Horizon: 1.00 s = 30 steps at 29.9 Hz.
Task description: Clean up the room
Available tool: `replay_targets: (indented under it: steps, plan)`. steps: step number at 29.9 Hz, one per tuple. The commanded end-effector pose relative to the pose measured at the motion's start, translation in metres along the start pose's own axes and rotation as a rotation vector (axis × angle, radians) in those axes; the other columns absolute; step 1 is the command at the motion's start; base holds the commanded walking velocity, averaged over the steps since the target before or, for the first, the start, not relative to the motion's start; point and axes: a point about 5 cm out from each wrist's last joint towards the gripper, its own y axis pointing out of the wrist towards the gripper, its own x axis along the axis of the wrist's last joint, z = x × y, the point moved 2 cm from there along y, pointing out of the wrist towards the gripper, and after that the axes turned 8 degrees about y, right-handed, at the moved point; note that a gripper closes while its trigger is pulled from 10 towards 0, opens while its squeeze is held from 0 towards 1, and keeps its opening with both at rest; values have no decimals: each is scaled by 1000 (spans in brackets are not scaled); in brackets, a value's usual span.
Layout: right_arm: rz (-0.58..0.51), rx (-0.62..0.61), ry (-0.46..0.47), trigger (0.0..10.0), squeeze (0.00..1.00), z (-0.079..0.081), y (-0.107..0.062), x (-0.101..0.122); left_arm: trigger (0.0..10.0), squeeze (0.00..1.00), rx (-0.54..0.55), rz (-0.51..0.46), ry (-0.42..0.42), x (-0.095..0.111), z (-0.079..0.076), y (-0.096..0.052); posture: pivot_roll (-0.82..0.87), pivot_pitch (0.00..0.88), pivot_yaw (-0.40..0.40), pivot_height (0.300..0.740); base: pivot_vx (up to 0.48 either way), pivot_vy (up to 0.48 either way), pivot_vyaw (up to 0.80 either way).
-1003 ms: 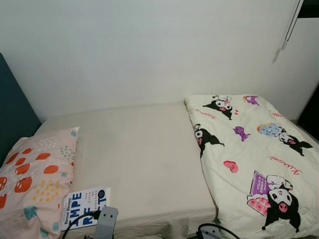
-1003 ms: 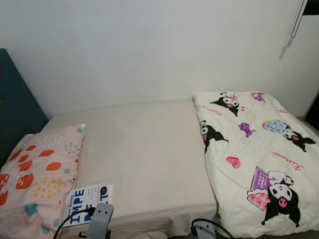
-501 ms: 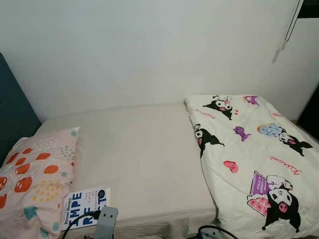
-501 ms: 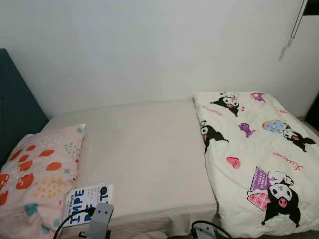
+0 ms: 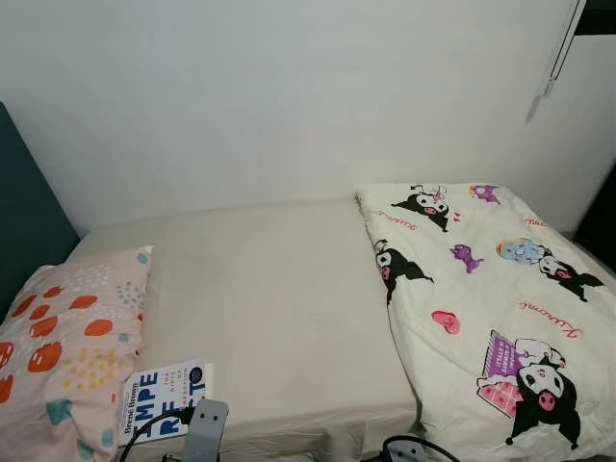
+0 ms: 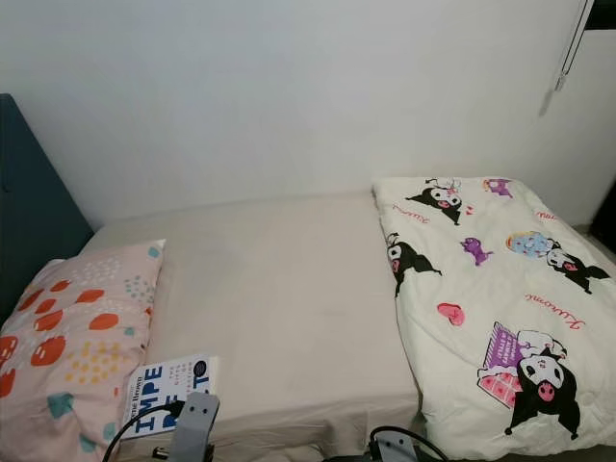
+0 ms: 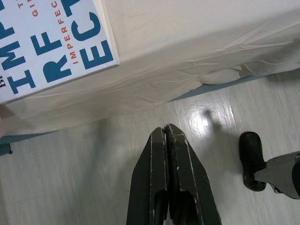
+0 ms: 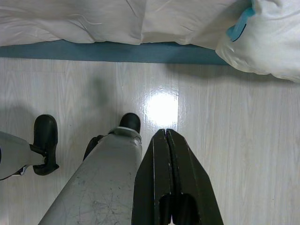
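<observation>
One white paperback book (image 5: 162,400) with bold blue block lettering on its cover looks like the thing to clear away first. By my judgement it is light and fairly stiff across the cover but flexible at the edges, with a smooth, probably glossy face that could slide on the sheet. The best hold is likely the edge nearest the mattress rim, where one finger could slip under the overhang and the other press on top. It lies flat at the near edge of the bed, just ahead of and above the left gripper (image 7: 165,133), whose two long black fingers are pressed together with nothing between them, hanging over the pale wood-look floor (image 7: 70,168).

Touching the book on the side away from the right arm is a pink pillow (image 5: 67,346) printed with orange and teal spots, soft and easy to shift. The cream fitted sheet (image 5: 279,308) stretches beyond it, wrinkled where it wraps the mattress edge. Further toward the right gripper (image 8: 166,138), a white cartoon-print quilt (image 5: 491,308) lies rumpled on the bed's far end, bulky, limp and light. That gripper also has its fingers closed on nothing, hanging over the floor beside the robot's silver leg (image 8: 93,187).
</observation>
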Motion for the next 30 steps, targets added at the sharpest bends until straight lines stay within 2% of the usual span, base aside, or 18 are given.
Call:
replay_targets:
  steps: [1, 11, 12, 17, 20, 21, 24, 25, 28, 29, 30]
  plan:
    - [5, 10, -6, 10000, 0, 4, -1, -3, 10000, 0, 7, 21, 1, -7, 2, -2, -1, 22, 25, 740, 0, 0, 0]
    - [8, 11, -6, 10000, 0, 5, -1, -4, 10000, 0, 15, 19, -2, -7, 6, -2, 3, 25, 24, 740, 0, 0, 0]
    - [7, 17, -3, 10000, 0, 8, -1, -3, 10000, 0, 42, 7, -20, -4, 15, -1, 7, 35, 23, 740, 0, 0, 0]
    - [5, 36, -13, 10000, 0, 9, 0, -2, 10000, 0, 73, -6, -40, 0, 27, 0, 19, 52, 6, 740, 0, 0, 0]
    - [7, 36, -30, 10000, 0, 7, -1, -3, 10000, 0, 75, -6, -45, -1, 27, 0, 5, 47, 22, 740, 0, 0, 0]
    - [6, 27, -21, 10000, 0, 3, -1, -3, 10000, 0, 66, -2, -47, -2, 24, -1, -30, 27, 51, 740, 0, 0, 0]
    - [4, -4, -7, 10000, 0, -4, -1, -4, 10000, 0, 49, 16, -33, -7, 19, -2, -35, 48, 48, 740, 0, 0, 0]
    - [-6, -15, 43, 10000, 0, -6, -1, -4, 10000, 0, 26, 13, -12, -7, 14, -2, -39, 0, 43, 740, 0, 0, 0]
    - [-15, -20, 80, 10000, 0, -8, -2, -3, 10000, 0, 10, 8, 3, -7, 11, -2, -43, 0, 45, 740, 0, 0, 0]
    - [-18, -28, 57, 10000, 0, -9, -2, -4, 10000, 0, 19, 19, -8, -8, 7, -2, -21, 57, 27, 740, 0, 0, 0]
    - [-18, -28, 57, 10000, 0, -9, -2, -4, 10000, 0, 19, 19, -8, -8, 7, -2, -21, 57, 27, 740, 0, 0, 0]
